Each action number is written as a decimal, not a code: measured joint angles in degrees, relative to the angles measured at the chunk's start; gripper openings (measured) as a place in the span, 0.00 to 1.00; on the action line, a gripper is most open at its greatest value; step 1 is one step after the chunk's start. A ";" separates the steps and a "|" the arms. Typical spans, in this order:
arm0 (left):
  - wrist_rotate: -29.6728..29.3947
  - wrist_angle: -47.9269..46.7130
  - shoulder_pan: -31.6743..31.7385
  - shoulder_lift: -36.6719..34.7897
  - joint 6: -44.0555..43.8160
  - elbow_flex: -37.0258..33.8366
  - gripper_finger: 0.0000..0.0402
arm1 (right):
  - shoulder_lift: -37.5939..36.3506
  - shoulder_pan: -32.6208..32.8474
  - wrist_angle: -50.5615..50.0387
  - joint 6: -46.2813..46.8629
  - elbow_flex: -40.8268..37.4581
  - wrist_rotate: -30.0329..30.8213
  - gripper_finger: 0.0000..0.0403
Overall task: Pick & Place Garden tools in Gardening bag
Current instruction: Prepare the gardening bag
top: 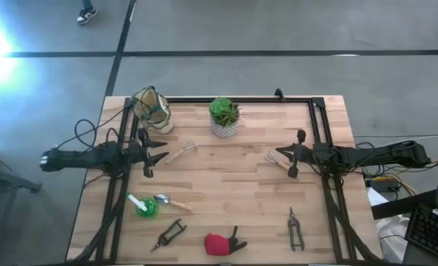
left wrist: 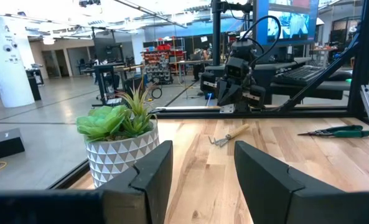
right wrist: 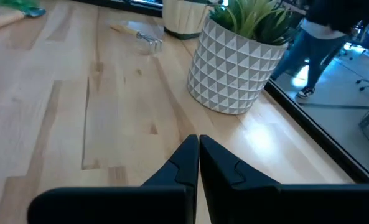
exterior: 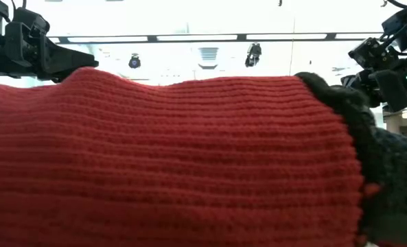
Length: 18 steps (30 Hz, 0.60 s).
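Note:
My left gripper [top: 154,154] [left wrist: 200,158] hovers open at the table's left, pointing level toward the right. My right gripper [top: 291,157] [right wrist: 198,144] is shut at the table's right, empty, above a wooden-handled rake fork [top: 276,158] [left wrist: 229,135]. The tan gardening bag [top: 151,109] stands at the far left. A second small rake [top: 180,153] lies just beyond my left fingers. Near the front lie a green-and-white tool [top: 142,207], a trowel [top: 170,201], two black pruners [top: 170,234] [top: 295,229] and a red-and-black item [top: 221,242] [exterior: 169,158].
A green plant in a white patterned pot [top: 224,118] [right wrist: 240,62] stands at the far middle. A dark frame rail [top: 241,99] runs along the table's far edge and sides. The red-and-black item fills nearly the whole low view. Bare wood lies between the two grippers.

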 joint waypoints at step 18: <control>0.02 0.00 -0.02 0.00 0.01 0.00 0.43 | 0.70 0.00 31.02 22.79 0.04 -3.93 0.02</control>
